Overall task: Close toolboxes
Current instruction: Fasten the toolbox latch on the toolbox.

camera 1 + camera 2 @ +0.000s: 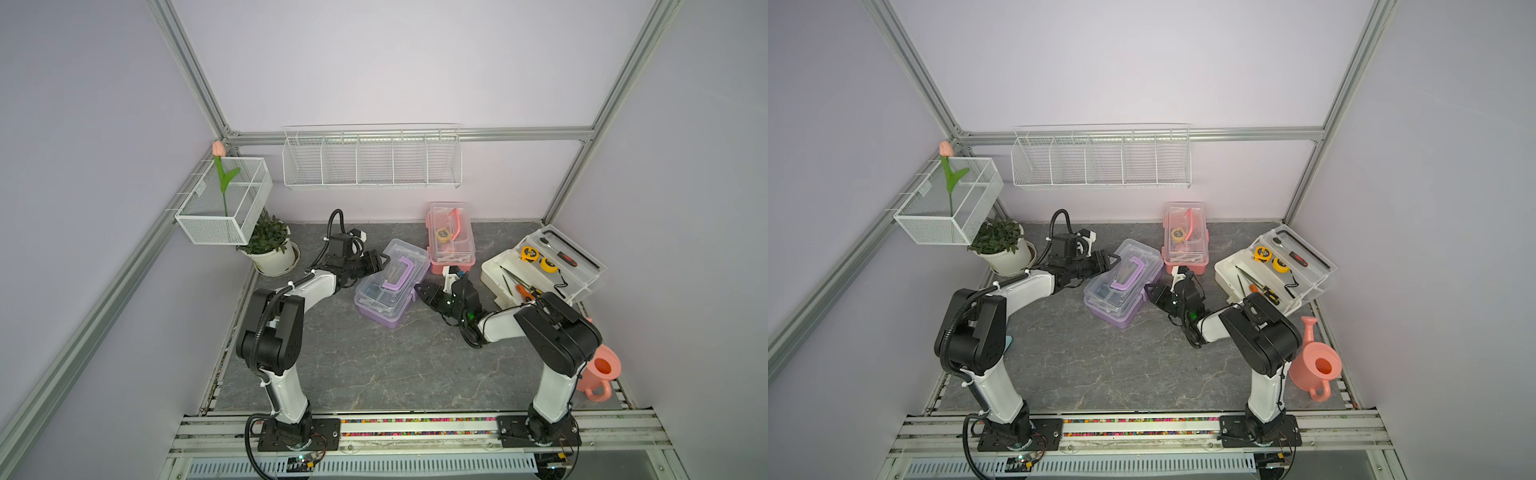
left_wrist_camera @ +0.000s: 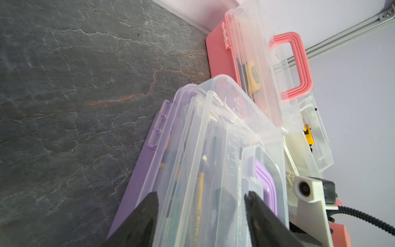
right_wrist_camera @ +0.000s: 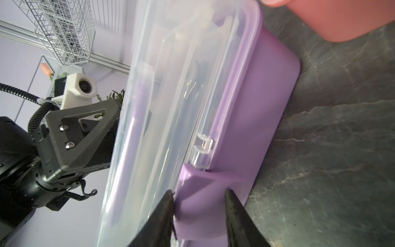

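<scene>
The purple toolbox (image 1: 390, 286) (image 1: 1121, 286) lies mid-floor with its clear lid down over the base. My left gripper (image 1: 380, 259) (image 2: 201, 198) is open at its far end, with the lid end (image 2: 213, 149) between the spread jaws. My right gripper (image 1: 419, 291) (image 3: 198, 196) is open at the near side. Its jaws stand close on either side of the purple latch (image 3: 203, 181), and one fingertip (image 3: 168, 198) touches it. The pink toolbox (image 1: 451, 239) (image 2: 215, 59) stands behind, handle upright. The white toolbox (image 1: 540, 270) at the right is open, its clear lid tilted back.
A long wire basket (image 1: 372, 160) hangs on the back wall. Another wire basket (image 1: 224, 199), with a tulip in it, hangs at the left above a potted plant (image 1: 270, 241). A pink watering can (image 1: 600, 374) stands to the right of my right arm. Tape measures and screwdrivers lie in the white box.
</scene>
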Controlling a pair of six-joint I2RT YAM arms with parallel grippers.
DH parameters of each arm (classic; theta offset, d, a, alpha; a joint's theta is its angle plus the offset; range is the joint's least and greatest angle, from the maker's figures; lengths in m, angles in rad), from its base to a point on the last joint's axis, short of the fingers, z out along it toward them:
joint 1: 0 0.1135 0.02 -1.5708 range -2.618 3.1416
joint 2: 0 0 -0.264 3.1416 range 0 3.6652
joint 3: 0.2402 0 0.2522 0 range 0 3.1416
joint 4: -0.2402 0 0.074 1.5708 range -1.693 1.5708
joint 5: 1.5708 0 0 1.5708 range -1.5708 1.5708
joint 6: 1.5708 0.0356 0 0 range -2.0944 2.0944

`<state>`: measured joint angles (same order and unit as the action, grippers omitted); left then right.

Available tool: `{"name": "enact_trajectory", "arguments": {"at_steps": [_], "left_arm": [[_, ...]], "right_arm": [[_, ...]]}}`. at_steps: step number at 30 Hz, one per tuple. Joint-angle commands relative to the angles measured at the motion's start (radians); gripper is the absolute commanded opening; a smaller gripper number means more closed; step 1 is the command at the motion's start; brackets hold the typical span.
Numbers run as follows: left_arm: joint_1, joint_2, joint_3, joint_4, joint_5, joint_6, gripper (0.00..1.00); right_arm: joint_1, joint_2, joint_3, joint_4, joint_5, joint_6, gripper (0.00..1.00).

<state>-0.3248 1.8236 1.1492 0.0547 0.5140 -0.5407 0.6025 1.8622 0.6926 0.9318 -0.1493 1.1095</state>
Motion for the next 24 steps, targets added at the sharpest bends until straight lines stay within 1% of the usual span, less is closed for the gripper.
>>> {"name": "enact_trajectory", "arguments": {"at_steps": [1,7,12,15,17,20,24], "left_arm": [[-0.031,0.059,-0.016,-0.085,0.072,0.007,0.65],[-0.043,0.066,-0.030,-0.087,0.079,0.004,0.63],[-0.057,0.081,-0.053,-0.070,0.095,-0.011,0.62],[-0.056,0.065,-0.067,-0.069,0.087,-0.014,0.61],[-0.053,0.035,-0.075,-0.072,0.065,-0.013,0.62],[-0.035,-0.019,-0.075,-0.084,0.028,-0.017,0.66],[0.008,-0.095,-0.081,-0.097,-0.021,-0.038,0.68]], "right_arm": [[0.015,0.041,0.000,0.054,-0.036,0.035,0.40],[0.022,0.083,0.023,0.108,-0.054,0.081,0.39],[0.027,0.107,0.043,0.123,-0.063,0.087,0.38],[0.023,0.101,0.029,0.137,-0.060,0.088,0.38],[0.015,0.069,0.004,0.127,-0.046,0.061,0.38],[-0.002,0.020,-0.012,0.061,-0.059,0.012,0.42],[-0.006,0.012,0.001,0.059,-0.119,0.010,0.49]]}}
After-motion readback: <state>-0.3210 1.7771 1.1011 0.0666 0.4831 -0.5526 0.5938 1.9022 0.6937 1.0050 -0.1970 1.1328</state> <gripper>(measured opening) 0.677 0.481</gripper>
